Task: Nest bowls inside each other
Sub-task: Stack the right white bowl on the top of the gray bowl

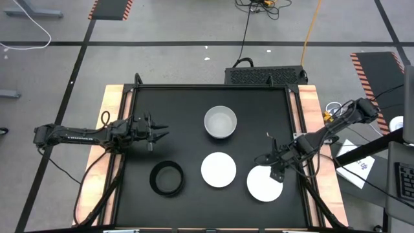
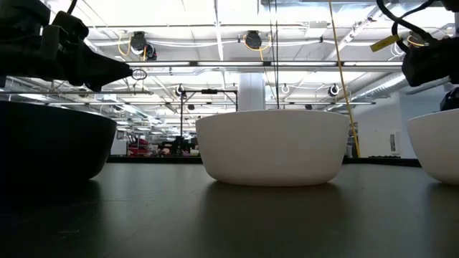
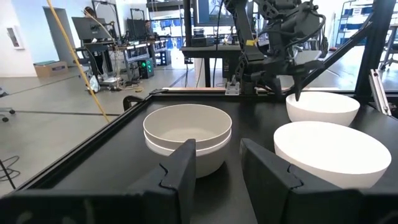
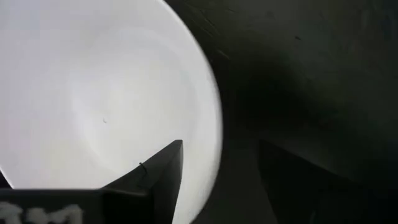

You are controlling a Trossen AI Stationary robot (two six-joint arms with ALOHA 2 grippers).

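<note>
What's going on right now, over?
Right gripper open, straddling a white bowl's rim. Left gripper empty, hovering. Grey bowls stacked. Nothing in the way.

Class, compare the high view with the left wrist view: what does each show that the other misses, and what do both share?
Only the high view shows the black bowl and the whole table. Only the left wrist view shows that the grey bowl is two nested bowls, two rims stacked. Both show the two white bowls and the right gripper over one.

Blk table [image 1: 194, 116] w/ bowls [image 1: 218, 169].
</note>
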